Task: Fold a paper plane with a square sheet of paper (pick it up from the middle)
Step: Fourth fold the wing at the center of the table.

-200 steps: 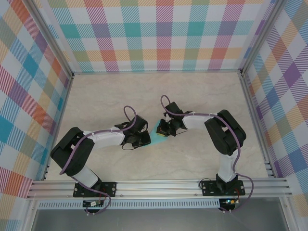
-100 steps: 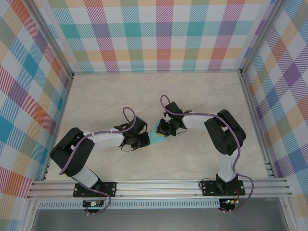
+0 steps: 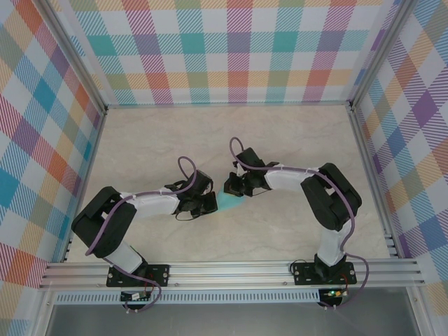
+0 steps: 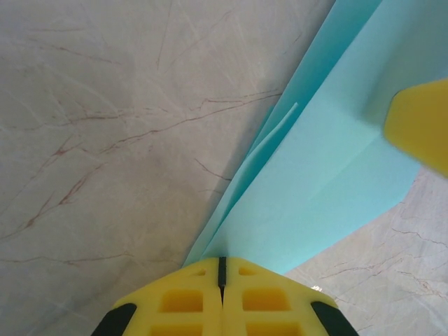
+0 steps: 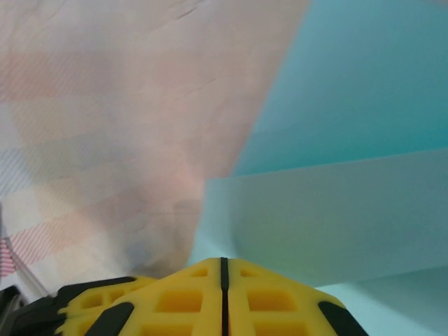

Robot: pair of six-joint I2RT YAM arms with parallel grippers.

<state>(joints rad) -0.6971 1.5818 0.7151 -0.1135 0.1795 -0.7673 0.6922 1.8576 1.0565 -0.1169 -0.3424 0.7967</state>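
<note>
At bench (image 3: 140, 147) centre, left gripper (image 4: 222, 264) just closed fully on folded paper (image 4: 329, 161); right gripper (image 5: 224, 262) is closed but empty just above it, so only the left end secured for creasing.

The square sheet of paper (image 3: 227, 202) is turquoise, folded into a slim tapering wedge, and sits mid-scene, neither near nor far. Its layers overlap along long straight creases, with a small flap edge showing on one side. My left claw (image 4: 222, 262) pinches its narrow end, and my right claw (image 5: 224, 262) is closed and empty over the wider end.
</note>
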